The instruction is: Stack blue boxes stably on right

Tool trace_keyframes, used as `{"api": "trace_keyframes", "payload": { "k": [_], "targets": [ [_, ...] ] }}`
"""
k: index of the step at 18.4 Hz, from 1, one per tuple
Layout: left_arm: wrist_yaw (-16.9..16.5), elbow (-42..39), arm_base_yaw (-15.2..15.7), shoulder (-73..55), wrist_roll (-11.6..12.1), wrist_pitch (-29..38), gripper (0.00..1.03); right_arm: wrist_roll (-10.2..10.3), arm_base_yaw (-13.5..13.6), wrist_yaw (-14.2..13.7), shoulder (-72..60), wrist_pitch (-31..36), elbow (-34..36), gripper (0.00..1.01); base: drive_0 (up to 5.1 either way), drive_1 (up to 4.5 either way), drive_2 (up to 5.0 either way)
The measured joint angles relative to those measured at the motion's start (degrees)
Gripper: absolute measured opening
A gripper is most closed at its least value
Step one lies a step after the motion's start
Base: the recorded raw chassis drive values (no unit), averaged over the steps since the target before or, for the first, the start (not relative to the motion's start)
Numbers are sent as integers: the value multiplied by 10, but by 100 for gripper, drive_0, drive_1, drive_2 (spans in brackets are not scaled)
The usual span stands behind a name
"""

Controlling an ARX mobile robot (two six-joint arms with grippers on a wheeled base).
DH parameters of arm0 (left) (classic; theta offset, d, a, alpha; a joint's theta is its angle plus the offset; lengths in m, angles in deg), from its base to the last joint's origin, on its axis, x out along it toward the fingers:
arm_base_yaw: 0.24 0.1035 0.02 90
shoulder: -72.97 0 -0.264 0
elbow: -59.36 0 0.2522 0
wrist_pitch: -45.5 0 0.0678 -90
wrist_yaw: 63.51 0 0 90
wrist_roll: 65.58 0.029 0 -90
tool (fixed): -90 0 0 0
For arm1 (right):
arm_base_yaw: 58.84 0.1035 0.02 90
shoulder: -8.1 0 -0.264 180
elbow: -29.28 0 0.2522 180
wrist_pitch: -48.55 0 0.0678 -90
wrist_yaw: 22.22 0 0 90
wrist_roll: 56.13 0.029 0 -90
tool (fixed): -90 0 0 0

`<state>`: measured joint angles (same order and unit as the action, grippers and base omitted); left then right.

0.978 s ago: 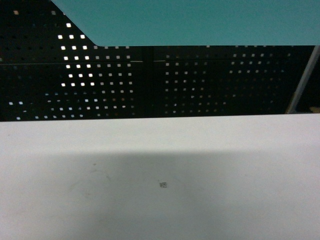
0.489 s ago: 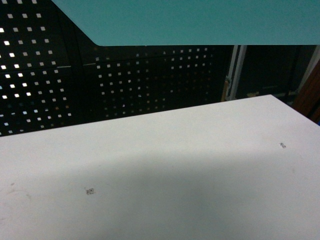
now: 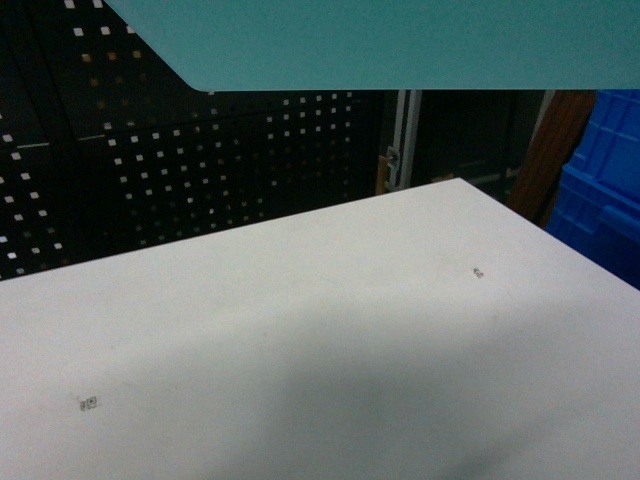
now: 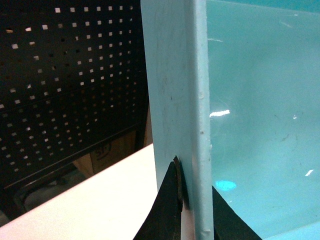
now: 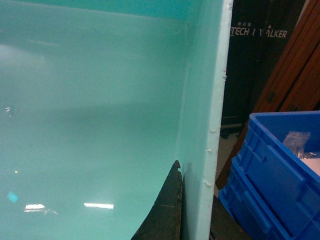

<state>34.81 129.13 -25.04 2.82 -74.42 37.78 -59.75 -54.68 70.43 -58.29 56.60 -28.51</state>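
Note:
One of the blue boxes, a light turquoise tub, hangs high over the white table (image 3: pixel 300 330). Only its flat underside shows along the top of the head view. In the left wrist view my left gripper (image 4: pixel 195 200) is shut on the tub's left wall and rim (image 4: pixel 175 100), one dark finger (image 4: pixel 167 210) outside and one inside. In the right wrist view my right gripper (image 5: pixel 197 205) is shut on the opposite wall (image 5: pixel 205 100), with one finger (image 5: pixel 167 210) against the inner face. Neither gripper shows in the head view.
Stacked dark-blue ribbed crates (image 3: pixel 600 190) stand past the table's right end, also seen close beside the tub as crates (image 5: pixel 270 170). A black pegboard (image 3: pixel 200 160) runs behind the table. Brown wooden boards (image 5: pixel 295 65) lean behind the crates. Two small marks (image 3: pixel 479 272) lie on the tabletop.
The head view has swung to the right: the table marks slid left, the table's right end and the dark-blue crates came into view. The tub stays at the top of the view.

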Motion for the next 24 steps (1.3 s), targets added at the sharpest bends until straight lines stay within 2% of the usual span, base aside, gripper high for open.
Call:
{"api": "trace_keyframes", "payload": {
  "k": [24],
  "targets": [
    [0,0,0,0,1,0,2,0,0,0,0,0,0,2,-159,-159,-159]
  ]
}}
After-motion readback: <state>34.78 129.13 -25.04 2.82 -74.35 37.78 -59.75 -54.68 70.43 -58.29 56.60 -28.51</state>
